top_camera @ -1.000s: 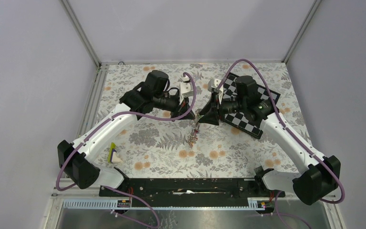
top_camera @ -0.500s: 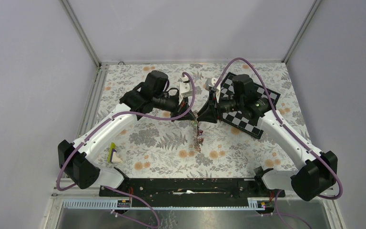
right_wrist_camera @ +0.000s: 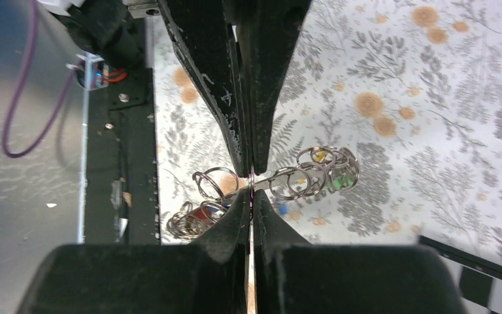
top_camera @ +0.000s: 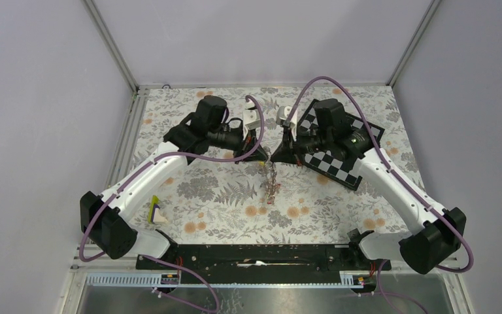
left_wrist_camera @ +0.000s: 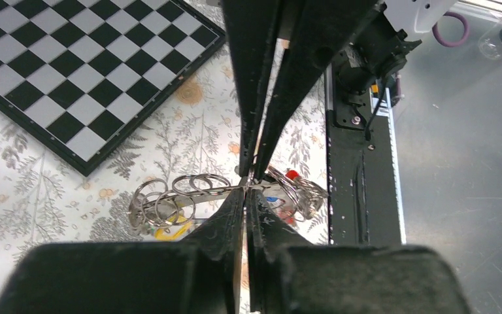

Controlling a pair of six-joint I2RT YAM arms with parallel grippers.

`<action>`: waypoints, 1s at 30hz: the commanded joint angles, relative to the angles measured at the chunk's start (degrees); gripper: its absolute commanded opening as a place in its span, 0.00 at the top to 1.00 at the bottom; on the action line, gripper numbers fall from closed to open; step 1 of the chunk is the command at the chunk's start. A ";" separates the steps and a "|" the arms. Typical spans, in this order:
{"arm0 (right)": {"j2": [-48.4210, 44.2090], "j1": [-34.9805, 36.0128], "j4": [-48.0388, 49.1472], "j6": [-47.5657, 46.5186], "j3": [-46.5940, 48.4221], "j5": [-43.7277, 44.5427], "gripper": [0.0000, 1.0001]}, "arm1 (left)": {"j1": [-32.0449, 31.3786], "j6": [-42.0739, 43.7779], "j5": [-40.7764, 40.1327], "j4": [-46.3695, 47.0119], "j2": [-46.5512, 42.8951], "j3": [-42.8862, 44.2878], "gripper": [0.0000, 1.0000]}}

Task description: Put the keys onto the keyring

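Both grippers meet tip to tip above the middle of the floral mat. My left gripper (top_camera: pixel 262 156) (left_wrist_camera: pixel 247 190) and my right gripper (top_camera: pixel 275 157) (right_wrist_camera: pixel 251 193) are each shut on the keyring (left_wrist_camera: pixel 196 194) (right_wrist_camera: pixel 278 174). The ring is edge-on to both wrist cameras, a thin grey metal strip with several small wire rings threaded on it. The keys (top_camera: pixel 271 185) hang off it in a bunch under the fingertips. Red (left_wrist_camera: pixel 292 175), blue (left_wrist_camera: pixel 272 199) and yellow (left_wrist_camera: pixel 165 229) heads show in the left wrist view. The right wrist view shows a green head (right_wrist_camera: pixel 335 184).
The black-and-white chequered board (top_camera: pixel 341 162) (left_wrist_camera: pixel 72 72) lies on the mat under the right arm. A small yellow-and-white object (top_camera: pixel 156 212) sits near the left arm's base. A black rail (top_camera: pixel 255 255) (left_wrist_camera: pixel 359 196) runs along the table's near edge.
My right gripper stayed by the left gripper's tips and shut on the keyring. The hanging keys swung a little to the right and now hang below the meeting point.
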 commanded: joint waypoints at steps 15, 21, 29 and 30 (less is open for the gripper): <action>6.62 7.02 -21.54 -6.66 19.57 17.22 1.00 | 1.56 -1.28 9.23 18.70 -0.26 -5.43 0.65; 6.51 6.94 -21.39 -6.98 18.98 16.13 1.00 | 2.04 -1.71 10.22 19.64 -0.92 -6.64 0.64; 6.19 6.96 -20.80 -6.48 19.05 15.25 1.00 | 2.04 -2.25 10.65 19.83 -0.14 -6.83 0.70; 6.20 6.96 -20.79 -6.44 19.02 15.17 1.00 | 2.04 -2.24 10.65 19.82 -0.10 -6.83 0.70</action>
